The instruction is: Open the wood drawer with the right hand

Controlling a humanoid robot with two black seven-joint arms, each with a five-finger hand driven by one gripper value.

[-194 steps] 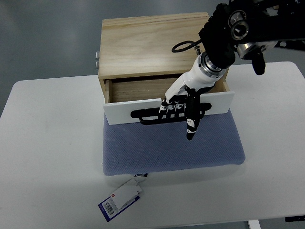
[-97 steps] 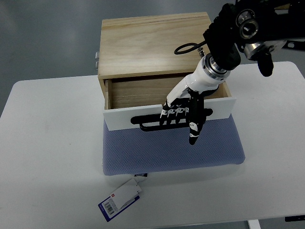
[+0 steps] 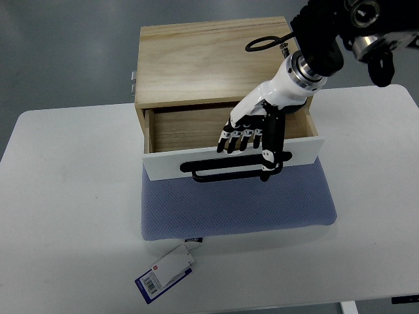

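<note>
A light wooden box (image 3: 209,62) stands at the back of the white table (image 3: 65,196). Its drawer is pulled out toward me, with the wooden floor (image 3: 186,127) showing behind the white front panel (image 3: 167,163). A black bar handle (image 3: 226,170) runs across that panel. My right hand (image 3: 247,152) comes in from the upper right and hovers over the panel's top edge. Its fingers (image 3: 239,139) are relaxed and off the handle, and the thumb (image 3: 267,160) points down over the handle's right end.
A blue padded mat (image 3: 236,206) lies under the box and drawer front. A paper tag (image 3: 167,271) sticks out from the mat toward the table's near edge. A black cable loop (image 3: 262,44) hangs over the box top, and a metal fitting (image 3: 133,82) sits on its left side.
My right hand has let go of the handle and risen back toward the box. The drawer front moved slightly further out and has stayed there.
</note>
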